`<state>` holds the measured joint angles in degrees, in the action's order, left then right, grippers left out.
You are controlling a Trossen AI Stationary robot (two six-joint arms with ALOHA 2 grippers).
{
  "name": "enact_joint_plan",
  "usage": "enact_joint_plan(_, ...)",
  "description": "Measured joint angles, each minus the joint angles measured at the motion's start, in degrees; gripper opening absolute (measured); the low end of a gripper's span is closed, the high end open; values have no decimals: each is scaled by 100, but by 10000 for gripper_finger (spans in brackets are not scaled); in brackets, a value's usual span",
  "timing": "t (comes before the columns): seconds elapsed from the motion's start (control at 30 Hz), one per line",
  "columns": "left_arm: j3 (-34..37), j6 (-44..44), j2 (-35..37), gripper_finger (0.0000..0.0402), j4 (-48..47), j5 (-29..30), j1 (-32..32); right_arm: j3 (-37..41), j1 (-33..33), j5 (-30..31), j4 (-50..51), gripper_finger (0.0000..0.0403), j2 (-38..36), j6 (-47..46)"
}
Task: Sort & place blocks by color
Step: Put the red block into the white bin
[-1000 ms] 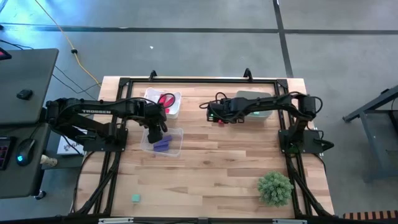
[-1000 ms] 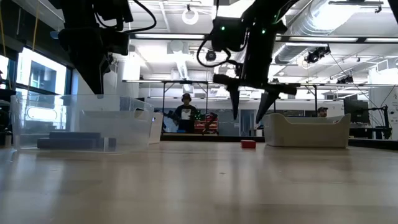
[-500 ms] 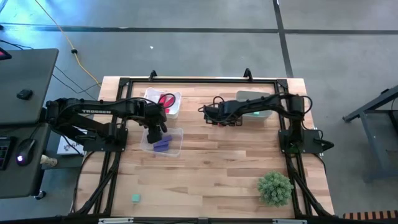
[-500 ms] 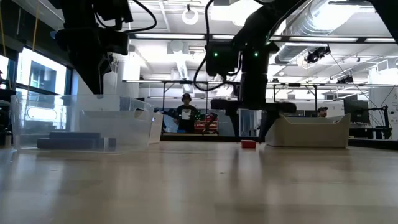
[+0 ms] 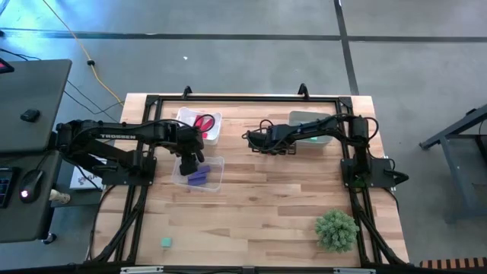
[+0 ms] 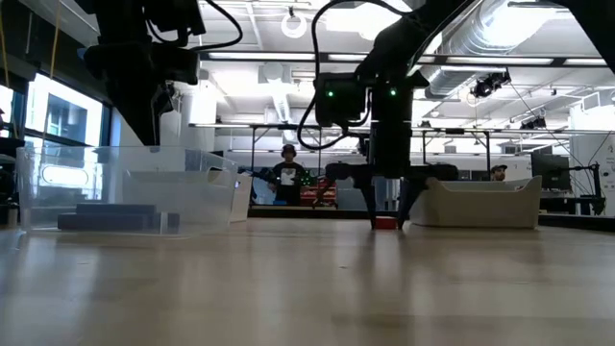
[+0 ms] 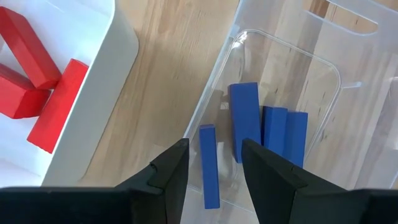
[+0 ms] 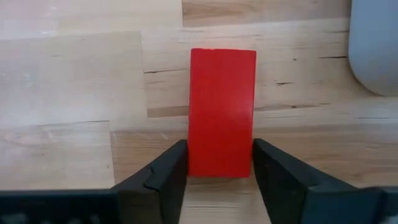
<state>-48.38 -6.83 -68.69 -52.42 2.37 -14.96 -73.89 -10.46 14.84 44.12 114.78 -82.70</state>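
A small flat red block (image 8: 222, 112) is being straddled by the right gripper (image 8: 217, 165) on the wooden counter (image 5: 266, 205), above the centre of the high view, just beside a pale grey bin (image 5: 312, 128); the jaws are standing apart, one on each side of the block, and contact cannot be told. The left gripper (image 7: 213, 167) is being held over a clear plastic bin (image 5: 217, 176) at the centre left, jaws apart and empty, above the purple-blue bar blocks (image 7: 267, 127) lying in it. Red bar blocks (image 7: 37, 81) are lying in the white bin (image 5: 214, 129) beside it. A teal cube (image 5: 166, 242) is sitting near the lower left.
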Motion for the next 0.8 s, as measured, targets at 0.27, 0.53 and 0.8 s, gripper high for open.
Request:
enact_joint_plan(0.27,0,0,0,136,0,0,0,7,-7,34,-18,116,13,86)
enact_joint_plan(0.53,0,-63,1,136,0,0,0,-381,85,-131,198,116,87,896)
enact_joint_plan(0.8,-4,-621,1,137,22,-177,0,-1238,369,-182,397,115,63,2008)
